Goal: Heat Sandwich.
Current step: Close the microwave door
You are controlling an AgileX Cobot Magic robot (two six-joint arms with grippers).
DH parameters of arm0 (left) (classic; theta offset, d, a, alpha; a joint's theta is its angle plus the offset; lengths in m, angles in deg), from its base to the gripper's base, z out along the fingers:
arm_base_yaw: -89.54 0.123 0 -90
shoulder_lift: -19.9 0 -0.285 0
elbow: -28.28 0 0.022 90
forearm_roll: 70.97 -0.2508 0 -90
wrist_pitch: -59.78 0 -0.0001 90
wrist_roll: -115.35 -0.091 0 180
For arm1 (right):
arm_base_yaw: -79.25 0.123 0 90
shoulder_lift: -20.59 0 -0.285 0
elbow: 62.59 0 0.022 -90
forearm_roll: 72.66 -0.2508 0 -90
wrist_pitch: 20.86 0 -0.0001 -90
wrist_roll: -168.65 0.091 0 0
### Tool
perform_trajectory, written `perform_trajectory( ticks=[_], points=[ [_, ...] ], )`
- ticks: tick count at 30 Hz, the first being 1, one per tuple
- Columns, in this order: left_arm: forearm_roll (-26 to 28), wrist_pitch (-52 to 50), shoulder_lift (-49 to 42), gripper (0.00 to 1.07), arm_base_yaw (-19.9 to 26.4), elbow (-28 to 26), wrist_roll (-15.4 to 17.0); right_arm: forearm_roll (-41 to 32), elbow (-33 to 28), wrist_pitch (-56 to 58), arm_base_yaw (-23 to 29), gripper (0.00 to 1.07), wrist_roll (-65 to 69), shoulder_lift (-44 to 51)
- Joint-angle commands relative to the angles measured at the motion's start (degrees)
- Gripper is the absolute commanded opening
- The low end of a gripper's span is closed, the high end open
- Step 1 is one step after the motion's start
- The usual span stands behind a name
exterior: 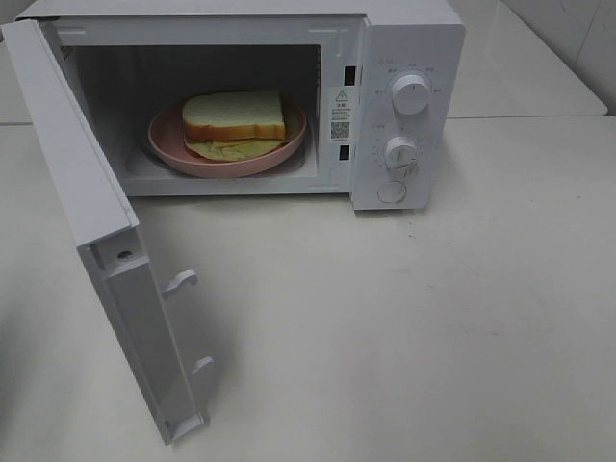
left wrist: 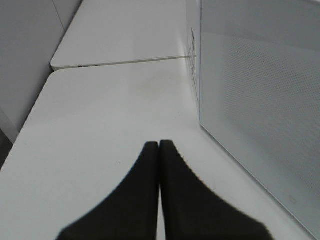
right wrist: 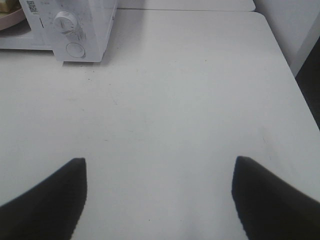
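Observation:
The sandwich [exterior: 234, 117], white bread with a tan crust and a yellow-green filling, lies on a round pink plate [exterior: 171, 146] inside the open microwave [exterior: 409, 58]. Neither arm shows in the exterior high view. In the left wrist view my left gripper [left wrist: 159, 145] is shut with nothing between its black fingers, low over the table beside the outer face of the microwave door [left wrist: 260, 100]. My right gripper [right wrist: 160, 162] hangs open and empty above the bare table, some way in front of the microwave's control panel [right wrist: 75, 30]. A sliver of the plate [right wrist: 10, 17] shows there.
The microwave door [exterior: 87, 212] is swung wide out towards the front left, with its latch hooks [exterior: 181, 281] sticking out. Two knobs [exterior: 411, 94] and a round button [exterior: 391, 192] sit on the panel. A seam [left wrist: 125, 62] joins a second table behind. The table edge [right wrist: 287, 60] drops off at the right.

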Motion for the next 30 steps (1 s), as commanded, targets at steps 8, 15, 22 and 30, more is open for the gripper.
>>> perform_trajectory(
  ticks=[8,15,22,30],
  points=[
    [-6.0,-21.5,10.5,0.00,-0.3,2.5,6.1,-0.1,-0.1,-0.6,-0.5,0.76,-0.6,1.6],
    [-15.0,-27.9,18.0,0.00,-0.3,2.3,17.2,-0.1,-0.1,-0.6,-0.5,0.76,-0.6,1.6],
    [-26.5,-40.1,26.5,0.00,-0.3,2.3,25.6,-0.1,-0.1,-0.6,-0.5,0.76,-0.6,1.6],
    [-33.7,-47.2,32.9,0.00,-0.3,1.1,29.3,-0.1,-0.1,-0.6,-0.5,0.76,-0.6,1.6]
  ],
)
